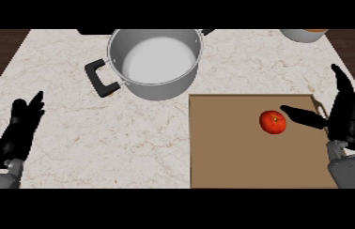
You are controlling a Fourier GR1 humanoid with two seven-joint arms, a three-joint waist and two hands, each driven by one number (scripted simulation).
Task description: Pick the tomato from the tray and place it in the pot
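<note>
Black right hand open, thumb near tomato on tray.

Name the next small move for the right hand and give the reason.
Probably ease the right hand a little leftward so its fingers and thumb come around the tomato. The tomato lies on the tray, the hand is open just beside it, not yet holding it, and the pot holds nothing.

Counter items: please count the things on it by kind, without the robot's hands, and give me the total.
Pot: 1
Tray: 1
Tomato: 1
Container, cut off at the top right edge: 1
Black item, cut off at the top edge: 1
Total: 5
</note>
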